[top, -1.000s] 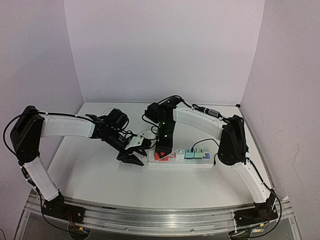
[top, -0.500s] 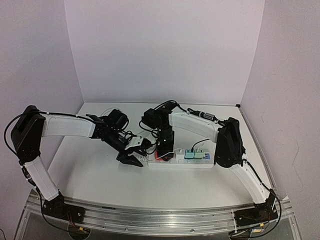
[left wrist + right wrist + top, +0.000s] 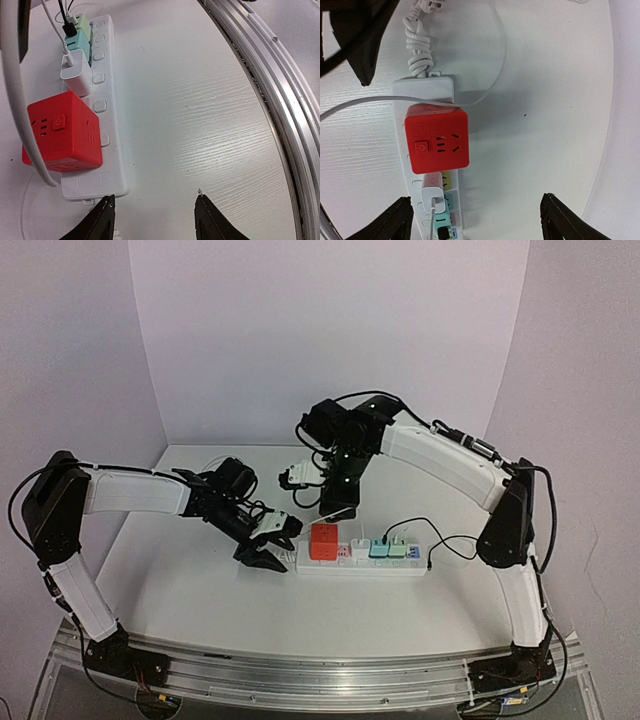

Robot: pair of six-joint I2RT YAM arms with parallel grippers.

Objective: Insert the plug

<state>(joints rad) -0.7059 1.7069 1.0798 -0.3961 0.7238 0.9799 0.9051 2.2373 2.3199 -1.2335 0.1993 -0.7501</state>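
1. Evidently, the red cube plug (image 3: 437, 137) sat in the power strip (image 3: 422, 89), at its cord end; insertion appeared complete.
2. Right fingers (image 3: 395, 220) hung wide apart above the plug, empty. Left fingers (image 3: 102, 222), apart and empty, sat low over the surface (image 3: 200, 100) beside the strip end.
3. Next move: lower the right gripper back over the red plug and close it.
4. Count: one red plug, one strip, three small chargers (image 3: 76, 74).
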